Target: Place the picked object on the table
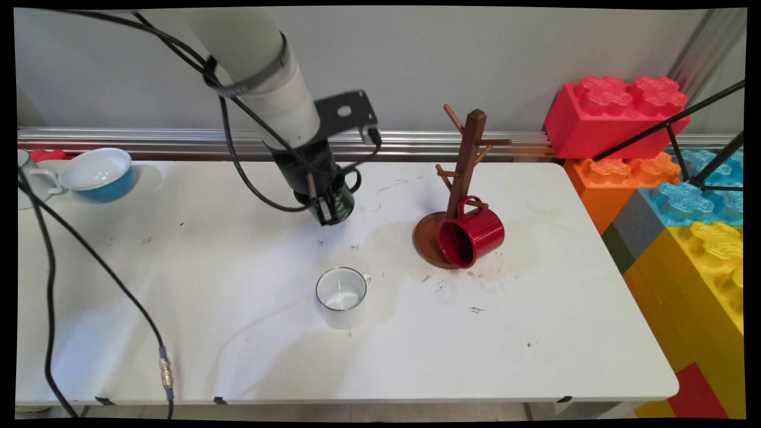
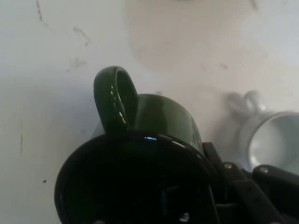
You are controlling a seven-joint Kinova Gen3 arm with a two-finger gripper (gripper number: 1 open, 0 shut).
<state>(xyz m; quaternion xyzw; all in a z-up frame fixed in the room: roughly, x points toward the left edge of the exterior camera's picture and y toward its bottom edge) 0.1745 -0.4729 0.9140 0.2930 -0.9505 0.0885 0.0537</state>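
Gripping a green mug (image 2: 159,119) by its rim, gripper (image 1: 330,209) clamped, lifted over table (image 1: 238,333) centre-far. Enamel looks stiff, light, slick; rim hold could slip. White mug (image 1: 341,296) nearer.

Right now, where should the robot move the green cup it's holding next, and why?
Probably lower it onto the table to set it down. The tool grips the green mug by its rim, tilted, close above the table. The mug tree stands to its right with a red mug on a low peg.
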